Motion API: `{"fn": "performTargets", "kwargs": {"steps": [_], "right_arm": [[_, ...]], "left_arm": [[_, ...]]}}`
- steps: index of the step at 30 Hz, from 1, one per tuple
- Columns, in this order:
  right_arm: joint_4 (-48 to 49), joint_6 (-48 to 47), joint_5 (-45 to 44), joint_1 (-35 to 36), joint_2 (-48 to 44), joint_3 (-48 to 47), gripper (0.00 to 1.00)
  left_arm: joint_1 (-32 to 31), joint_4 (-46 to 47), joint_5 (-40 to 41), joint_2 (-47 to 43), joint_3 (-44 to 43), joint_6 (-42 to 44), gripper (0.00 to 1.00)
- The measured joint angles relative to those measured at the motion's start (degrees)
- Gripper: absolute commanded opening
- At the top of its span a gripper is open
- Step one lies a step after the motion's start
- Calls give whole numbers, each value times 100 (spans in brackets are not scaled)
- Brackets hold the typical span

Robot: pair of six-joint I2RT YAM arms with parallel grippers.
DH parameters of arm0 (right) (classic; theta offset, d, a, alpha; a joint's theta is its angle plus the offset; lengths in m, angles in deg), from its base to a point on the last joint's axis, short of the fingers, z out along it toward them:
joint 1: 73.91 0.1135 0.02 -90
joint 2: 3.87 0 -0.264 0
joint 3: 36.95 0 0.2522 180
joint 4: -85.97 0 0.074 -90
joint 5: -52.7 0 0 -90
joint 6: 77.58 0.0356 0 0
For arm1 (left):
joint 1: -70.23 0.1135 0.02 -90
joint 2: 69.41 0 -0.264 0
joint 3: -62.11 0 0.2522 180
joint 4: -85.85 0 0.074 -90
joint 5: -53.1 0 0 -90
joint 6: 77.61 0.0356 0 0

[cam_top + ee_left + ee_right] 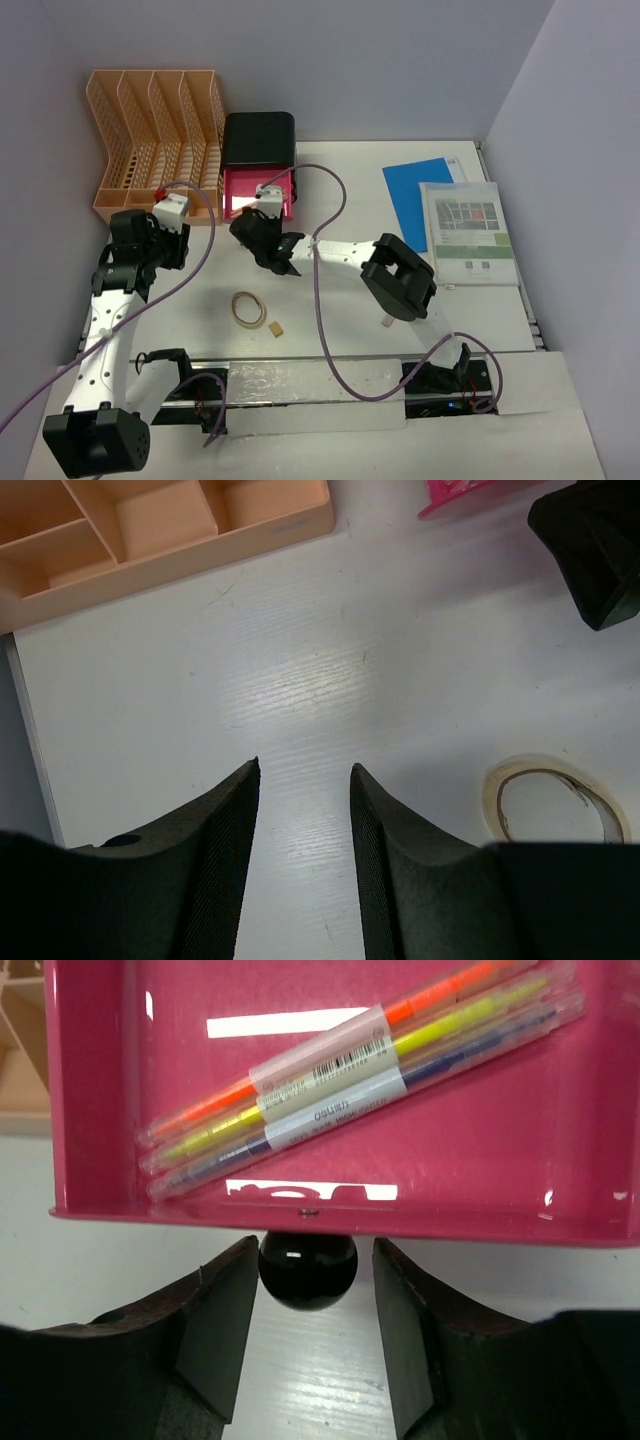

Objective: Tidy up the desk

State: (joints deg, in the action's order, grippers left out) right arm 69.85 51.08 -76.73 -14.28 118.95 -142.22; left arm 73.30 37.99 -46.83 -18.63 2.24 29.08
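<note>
White flat desk (330, 670): spans the scene. Left gripper (303, 770): half-parted, empty, over bare desk; cream tape ring (555, 800) partly hidden behind its finger. Right gripper (315, 1245): parted, straddling the black round knob (307, 1272) of the pink plastic drawer (100, 1110); contact unclear.

File rack (155, 140) back-left on desk (480, 320); drawer box (258, 138) just right; pens (350, 1070) in drawer (480, 1160); booklet (468, 232) far right.

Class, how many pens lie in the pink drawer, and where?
3, side by side with a label each in the pink drawer: orange pen farthest back, yellow pen in the middle, blue pen nearest the front wall. More may lie out of view.
</note>
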Motion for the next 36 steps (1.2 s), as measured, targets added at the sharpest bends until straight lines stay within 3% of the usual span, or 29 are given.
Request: {"fn": "performTargets", "kwargs": {"steps": [21,36], "right_arm": [[793,-462,-22,-333,3,-317,54],[1253,-709,23,-916,845,-1763,54]], "left_arm": [[2,-8,-134,170,0,10,47],[2,-40,-234,179,0,44,47]]}}
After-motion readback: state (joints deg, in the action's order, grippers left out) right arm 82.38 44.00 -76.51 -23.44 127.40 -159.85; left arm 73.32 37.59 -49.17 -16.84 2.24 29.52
